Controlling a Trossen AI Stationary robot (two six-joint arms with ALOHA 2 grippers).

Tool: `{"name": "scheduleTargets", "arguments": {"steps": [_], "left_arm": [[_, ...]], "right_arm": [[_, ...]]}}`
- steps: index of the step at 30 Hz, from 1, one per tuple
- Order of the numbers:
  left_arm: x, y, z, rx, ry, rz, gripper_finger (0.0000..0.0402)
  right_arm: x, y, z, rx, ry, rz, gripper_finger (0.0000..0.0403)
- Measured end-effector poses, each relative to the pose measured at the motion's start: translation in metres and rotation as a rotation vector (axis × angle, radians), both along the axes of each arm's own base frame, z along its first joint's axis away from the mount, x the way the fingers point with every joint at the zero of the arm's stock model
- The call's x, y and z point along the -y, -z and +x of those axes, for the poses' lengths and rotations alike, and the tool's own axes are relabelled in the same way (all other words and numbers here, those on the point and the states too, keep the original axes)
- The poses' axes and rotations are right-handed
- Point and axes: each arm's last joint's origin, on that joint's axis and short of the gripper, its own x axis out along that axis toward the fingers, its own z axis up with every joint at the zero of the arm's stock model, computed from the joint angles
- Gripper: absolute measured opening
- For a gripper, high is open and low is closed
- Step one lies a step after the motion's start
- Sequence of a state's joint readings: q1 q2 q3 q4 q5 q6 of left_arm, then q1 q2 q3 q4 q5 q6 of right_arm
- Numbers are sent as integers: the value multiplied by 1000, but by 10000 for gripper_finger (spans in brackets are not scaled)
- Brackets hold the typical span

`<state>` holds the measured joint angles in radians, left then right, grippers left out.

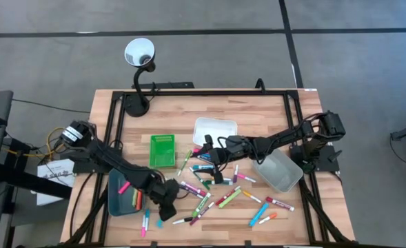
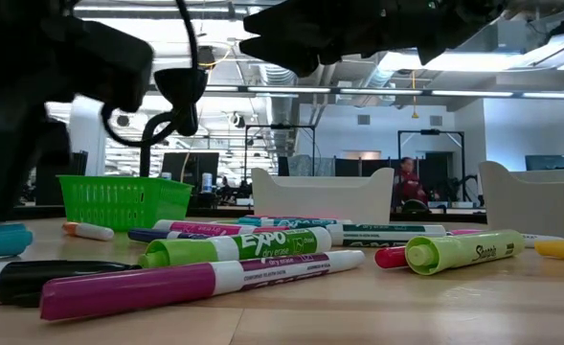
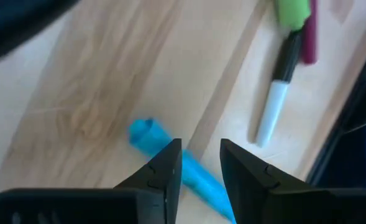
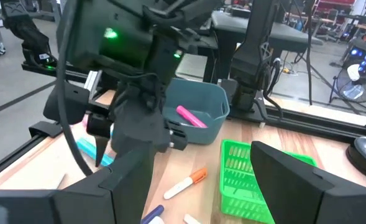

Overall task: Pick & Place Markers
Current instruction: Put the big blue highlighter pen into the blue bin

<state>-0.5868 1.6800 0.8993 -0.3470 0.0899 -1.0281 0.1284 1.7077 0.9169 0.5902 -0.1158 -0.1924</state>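
This was a robotics lab or open workshop floor: a pale wooden butcher-block table (image 1: 209, 103) sat on grey concrete, while beyond it stood black computer monitors (image 2: 188, 169), exposed ceiling ducting (image 2: 291, 77) and a seated person (image 2: 408, 180).

Overhead, tabletop-level, two wrist views — shared table (image 1: 271, 110).
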Motion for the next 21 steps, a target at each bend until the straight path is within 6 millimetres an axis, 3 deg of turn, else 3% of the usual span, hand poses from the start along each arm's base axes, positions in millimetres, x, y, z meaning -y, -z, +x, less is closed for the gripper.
{"name": "scheduleTargets", "arguments": {"steps": [10,13,18,21], "left_arm": [[13,22,-4,-6,121,115,106],[5,11,-4,43,190,131,106],[-6,-37,-9,256,348,178,106],[-8,-44,-16,322,477,267,111]], "right_arm": [[1,1,0,-13,2,-3,260],[3,1,0,-4,7,-7,260],[6,0,1,6,12,-26,260],[7,0,1,7,15,-26,260]]}}
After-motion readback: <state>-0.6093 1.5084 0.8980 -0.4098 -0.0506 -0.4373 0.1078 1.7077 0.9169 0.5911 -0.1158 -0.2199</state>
